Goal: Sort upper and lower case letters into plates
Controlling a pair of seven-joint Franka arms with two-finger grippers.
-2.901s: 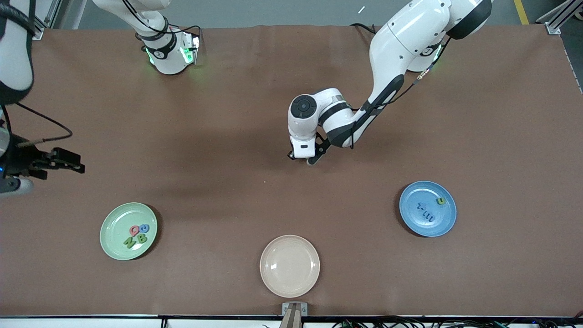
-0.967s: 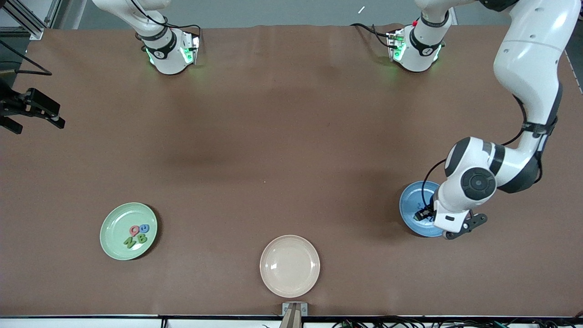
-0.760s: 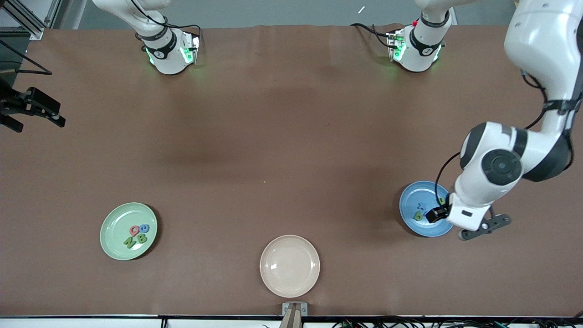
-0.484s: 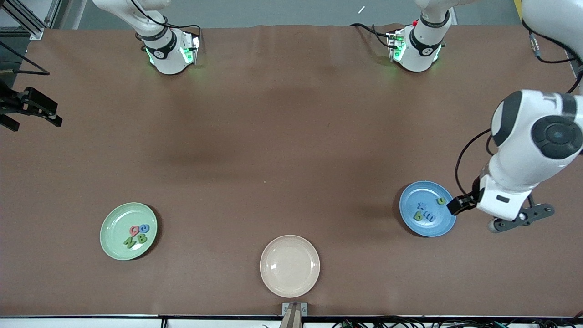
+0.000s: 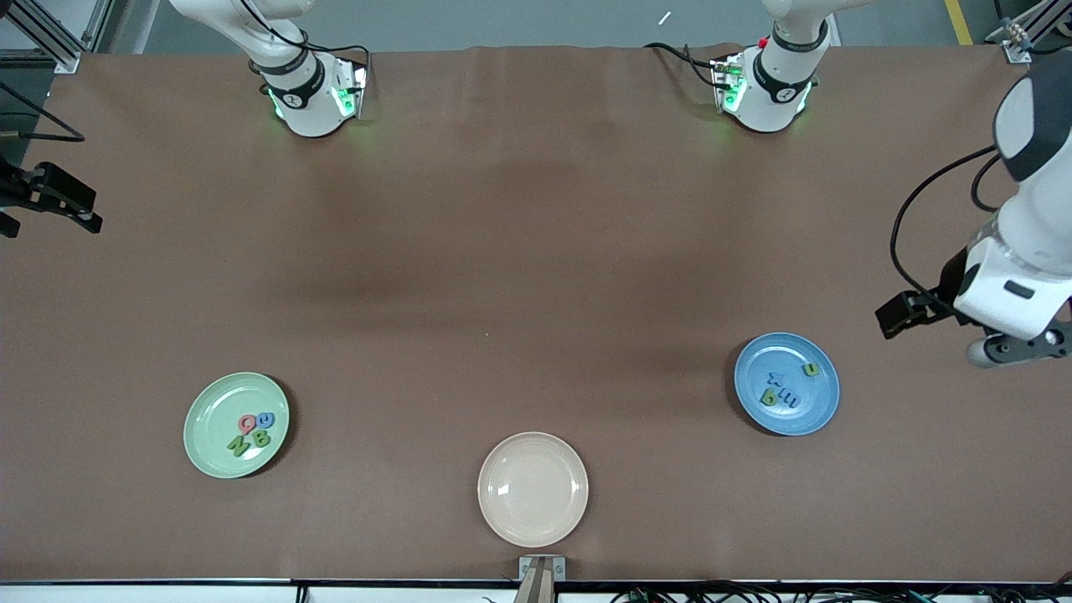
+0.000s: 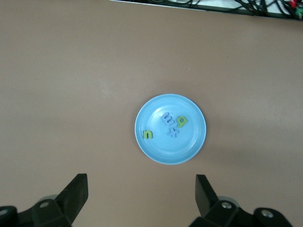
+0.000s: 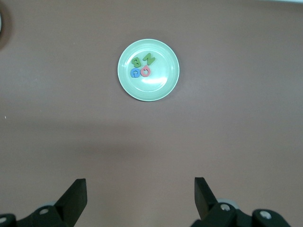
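Left end effector [image 6: 139, 198] wide open, empty, over bare table, right end effector [image 7: 139, 198] likewise.

Brown-covered table [image 5: 536, 251], matte surface, faint creases. Three round plates directly on it, well apart, all in half nearer front camera. Pale green plate [image 5: 209, 444] toward right arm's end. Blue plate [image 5: 816, 410] toward left arm's end, slightly farther from front camera than green one. Cream-beige plate [image 5: 533, 519] between them, nearest front camera, close to table edge. Two robot bases [image 5: 311, 92] [image 5: 766, 88] mounted along table edge farthest from front camera.
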